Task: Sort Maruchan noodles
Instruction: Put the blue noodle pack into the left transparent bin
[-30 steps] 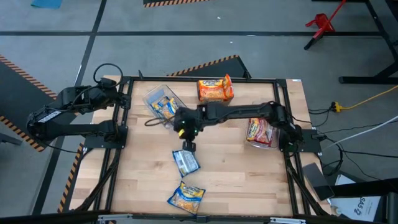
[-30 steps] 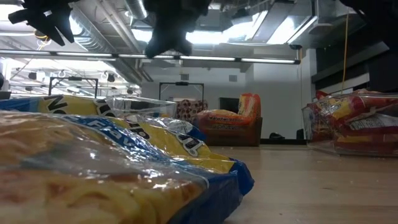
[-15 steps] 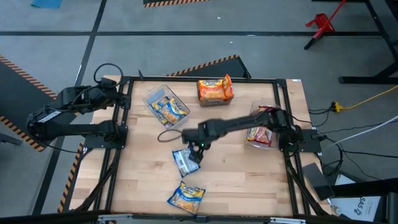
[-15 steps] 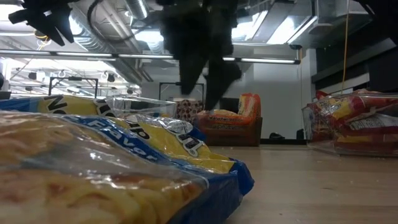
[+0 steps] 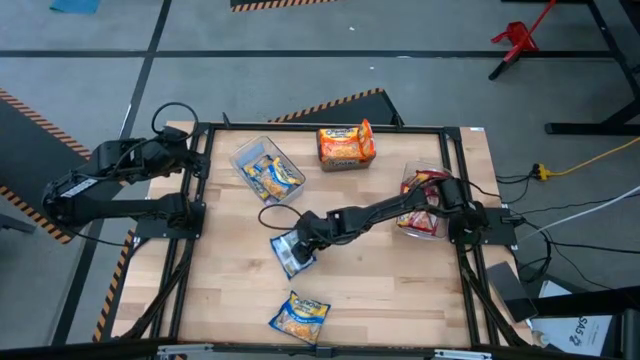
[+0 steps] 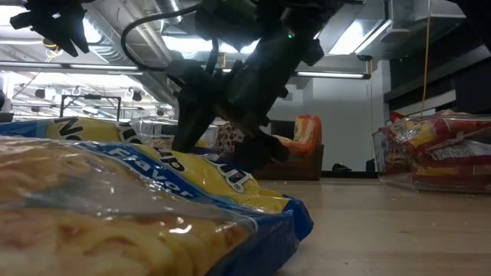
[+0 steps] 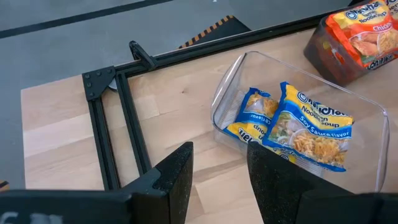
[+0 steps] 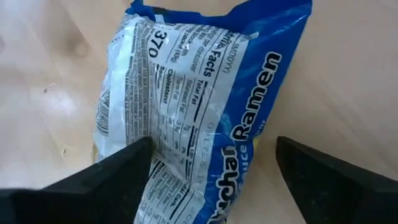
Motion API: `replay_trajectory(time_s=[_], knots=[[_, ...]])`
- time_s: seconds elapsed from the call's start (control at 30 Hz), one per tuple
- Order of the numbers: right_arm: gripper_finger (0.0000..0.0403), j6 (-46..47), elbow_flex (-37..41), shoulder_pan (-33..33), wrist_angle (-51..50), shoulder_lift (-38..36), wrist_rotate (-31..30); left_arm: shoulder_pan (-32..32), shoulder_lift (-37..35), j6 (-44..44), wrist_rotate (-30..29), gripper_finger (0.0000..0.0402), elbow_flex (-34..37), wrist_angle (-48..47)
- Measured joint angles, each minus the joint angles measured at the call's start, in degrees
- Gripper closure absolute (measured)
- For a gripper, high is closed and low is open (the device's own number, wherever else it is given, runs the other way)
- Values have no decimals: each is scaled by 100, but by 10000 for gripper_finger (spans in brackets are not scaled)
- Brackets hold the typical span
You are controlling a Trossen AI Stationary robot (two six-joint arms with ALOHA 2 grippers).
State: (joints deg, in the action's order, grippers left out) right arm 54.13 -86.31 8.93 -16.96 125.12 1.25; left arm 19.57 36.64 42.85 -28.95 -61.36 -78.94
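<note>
A blue-and-yellow Maruchan noodles packet lies flat, printed back up, mid-table. My right gripper is open low over it, one finger at each long side of the packet. In the high view the right gripper reaches in from the table's right. A second blue-and-yellow packet lies near the front edge. My left gripper waits open and empty above the table's far left corner. My right gripper slants down from the table's right, with its open fingers astride the packet's long edges. The packet lies flat on the table. Whether the fingers touch it, I cannot tell.
A clear bin at the far left holds blue-and-yellow packets. Orange packets stand at the far middle. Another clear bin with red packets sits at the right edge. Bare wood lies right of the near packet.
My right gripper has come down from above the table's middle onto the blue-and-yellow packet, moving a little toward the near edge. It has rolled about its own axis and gone from shut to wide open. That packet has shifted a little left and toward the far side; the other packets have stayed put.
</note>
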Motion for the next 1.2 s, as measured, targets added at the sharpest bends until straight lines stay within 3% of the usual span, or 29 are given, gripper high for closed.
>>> replay_trajectory(time_s=[0.17,0.47,0.53,0.8,1.2], knots=[[112,-53,101,0,117,51,4,0,0,-2,-11,256,2,2],[353,-268,92,-7,128,83,192,1,0,-4,-56,256,1,2],[385,-407,10,-4,98,101,360,2,0,-4,-56,256,2,2],[395,-790,-726,8,-533,98,634,2,0,-4,-57,256,0,4],[398,-2349,-2914,-697,-2133,5,601,1,-106,-4,-57,256,2,-4]])
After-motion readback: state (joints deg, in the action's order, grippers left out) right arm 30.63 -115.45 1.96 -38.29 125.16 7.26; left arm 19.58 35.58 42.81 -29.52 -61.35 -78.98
